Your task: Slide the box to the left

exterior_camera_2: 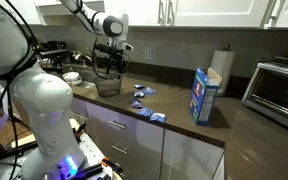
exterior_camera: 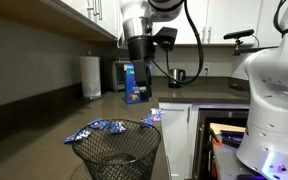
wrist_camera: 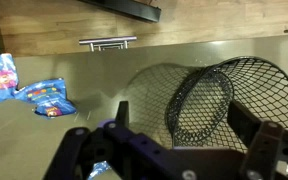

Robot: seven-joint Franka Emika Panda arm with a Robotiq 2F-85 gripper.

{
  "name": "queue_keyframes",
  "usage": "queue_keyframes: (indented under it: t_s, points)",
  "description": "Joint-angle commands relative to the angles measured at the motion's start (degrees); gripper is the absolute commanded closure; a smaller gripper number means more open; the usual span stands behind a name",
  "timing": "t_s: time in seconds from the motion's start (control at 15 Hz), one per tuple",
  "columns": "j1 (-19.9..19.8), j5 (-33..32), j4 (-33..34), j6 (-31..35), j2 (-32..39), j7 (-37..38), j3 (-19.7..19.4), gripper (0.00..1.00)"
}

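- One tall blue box [exterior_camera_2: 204, 95] stands upright on the dark worktop [exterior_camera_2: 246, 128], well apart from the arm. In an exterior view it sits at about 3 o'clock from the mesh basket [exterior_camera_2: 109, 83].
- Hanging over that basket, the pincer [exterior_camera_2: 110, 62] holds nothing. In the wrist view its jaws are spread wide, with the basket's [wrist_camera: 209, 100] open mouth beyond them.
- Being cardboard, the box is probably light and fairly stiff, though its broad walls would dent under a hard squeeze.
- Tall and narrow as it is, it will likely tip rather than slide if pushed near the top.
- My judgement is that the safest contact is low on a narrow side face, or a gentle pinch across the thin width near the upper edge, with the base kept flat.
- Printed card is slippery, so a light pinch may creep. A flat push seems surer.
- Smooth and slightly glossy, the worktop should let the carton glide with little drag.
- Several small blue snack packets [exterior_camera_2: 144, 95] lie on it between basket and box, and could snag the base if the path crosses them.
- Behind the box at roughly 1 o'clock stands a paper roll [exterior_camera_2: 222, 65], and a toaster oven [exterior_camera_2: 279, 85] sits at 3 o'clock.
- White cabinets [exterior_camera_2: 199, 12] hang above, so the room is a kitchen with limited headroom along the back wall.
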Motion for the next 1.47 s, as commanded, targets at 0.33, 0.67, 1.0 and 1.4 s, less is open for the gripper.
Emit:
queue_keyframes:
  t_s: [0.33,0.67,1.0,1.4]
  points:
    - [-0.81,0.22,0.13,-0.22,-0.02,-0.17,0.77,0.0]
    - [-1.27,-0.38,0.17,-0.43,-0.72,0.08,0.53,0.0]
    - [-4.64,-1.07,2.04,-1.94,-4.62,1.29,-1.82,0.0]
    - [-10.34,-5.82,5.61,-1.89,-5.63,2.94,-4.52,0.0]
